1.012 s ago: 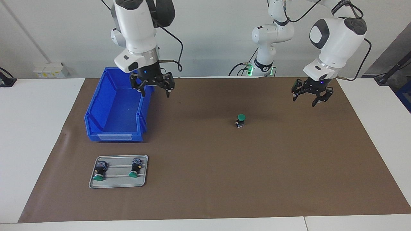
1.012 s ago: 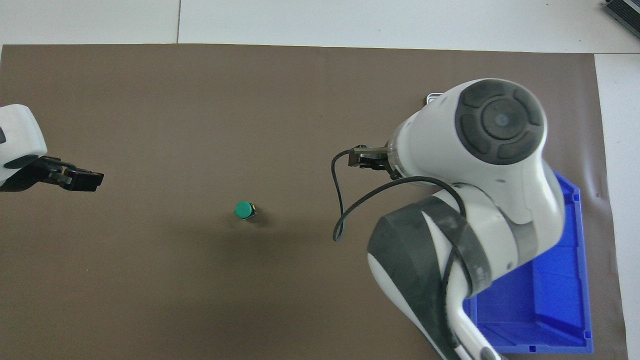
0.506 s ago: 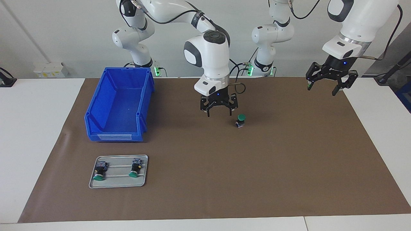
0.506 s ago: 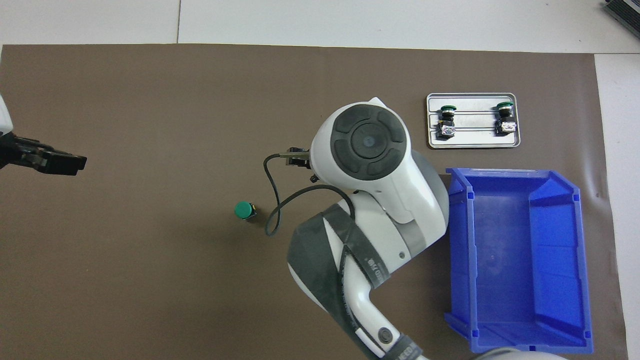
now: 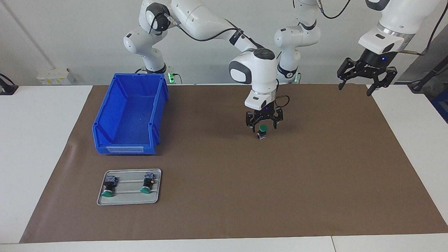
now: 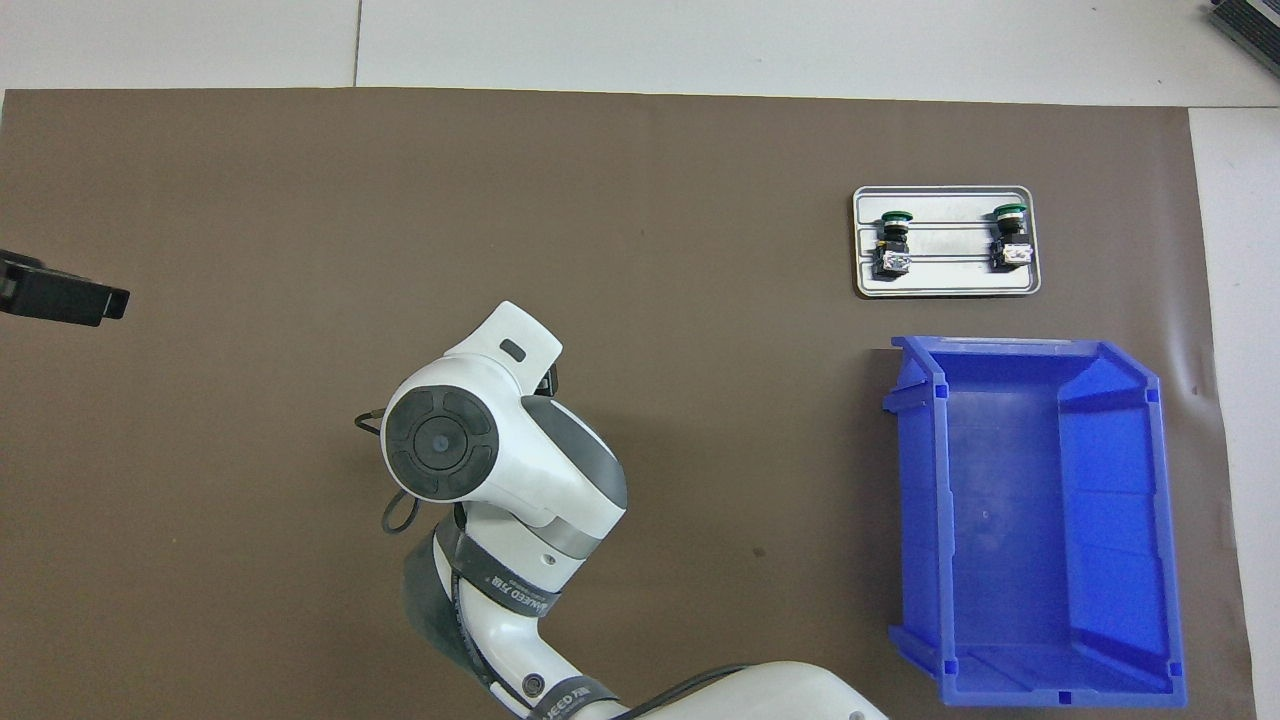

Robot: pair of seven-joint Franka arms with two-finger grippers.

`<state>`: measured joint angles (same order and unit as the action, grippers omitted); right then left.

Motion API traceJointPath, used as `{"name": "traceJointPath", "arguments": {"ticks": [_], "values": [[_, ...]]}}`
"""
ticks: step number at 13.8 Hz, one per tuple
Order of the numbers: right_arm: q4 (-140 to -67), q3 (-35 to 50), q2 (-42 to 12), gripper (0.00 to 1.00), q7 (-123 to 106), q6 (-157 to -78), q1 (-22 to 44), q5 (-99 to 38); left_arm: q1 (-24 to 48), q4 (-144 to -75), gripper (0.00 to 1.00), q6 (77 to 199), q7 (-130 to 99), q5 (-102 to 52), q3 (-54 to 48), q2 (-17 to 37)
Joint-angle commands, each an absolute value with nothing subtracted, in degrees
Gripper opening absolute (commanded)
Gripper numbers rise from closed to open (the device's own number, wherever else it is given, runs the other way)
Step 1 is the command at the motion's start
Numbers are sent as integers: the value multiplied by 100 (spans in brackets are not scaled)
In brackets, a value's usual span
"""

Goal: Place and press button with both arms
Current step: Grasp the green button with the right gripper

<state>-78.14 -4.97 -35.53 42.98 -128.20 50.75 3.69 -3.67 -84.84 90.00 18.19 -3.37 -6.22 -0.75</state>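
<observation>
The small push-button with its round green mushroom cap and black cylindrical body (image 5: 262,131) stands on the brown mat (image 5: 224,196) near the middle of the tabletop, its long axis close to vertical, cap up and the grey-blue terminal block down on the mat, leaning a little. In the overhead view the right arm's wrist covers it entirely. The right claw (image 5: 263,126) hangs directly over the cap, its black fingers spread to either side of the green top with a clear gap between the tips; whether a fingertip touches the cap cannot be told, and nothing is gripped. The left claw (image 5: 361,83) is up in the air over the mat's edge at the left arm's end of the tabletop, its fingers splayed wide and empty; only its tip shows in the overhead view (image 6: 62,296). Around the button the mat lies bare on every side, with broad open room farther from the robots and toward the left arm's end. Toward the right arm's end sits a deep blue plastic bin (image 5: 105,131) (image 6: 1168,520), open-topped, well apart from the button. Farther from the robots than the bin lies a flat grey metal tray (image 5: 129,200) (image 6: 945,288) carrying two more green-capped buttons (image 5: 108,188) (image 5: 147,184) on their sides, caps pointing away from the robots.
</observation>
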Motion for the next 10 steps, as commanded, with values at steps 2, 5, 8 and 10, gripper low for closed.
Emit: {"name": "traceJointPath", "arguments": {"ticks": [2, 5, 8, 10], "values": [[-7734, -492, -3770, 100, 3999, -13059, 5142, 562, 52, -8112, 98, 8474, 1652, -229, -211, 44], [-8049, -492, -3735, 100, 3903, -13156, 5212, 563, 62, -8112, 98, 8132, 1644, -220, -211, -26], [-8349, -475, -3630, 100, 3850, -13104, 5247, 545, 140, -8112, 98, 8007, 1565, -150, -202, 17], [-8367, -396, -3630, 100, 3850, -13113, 5238, 545, 123, -8112, 98, 7920, 1214, -44, -255, 53]]}}
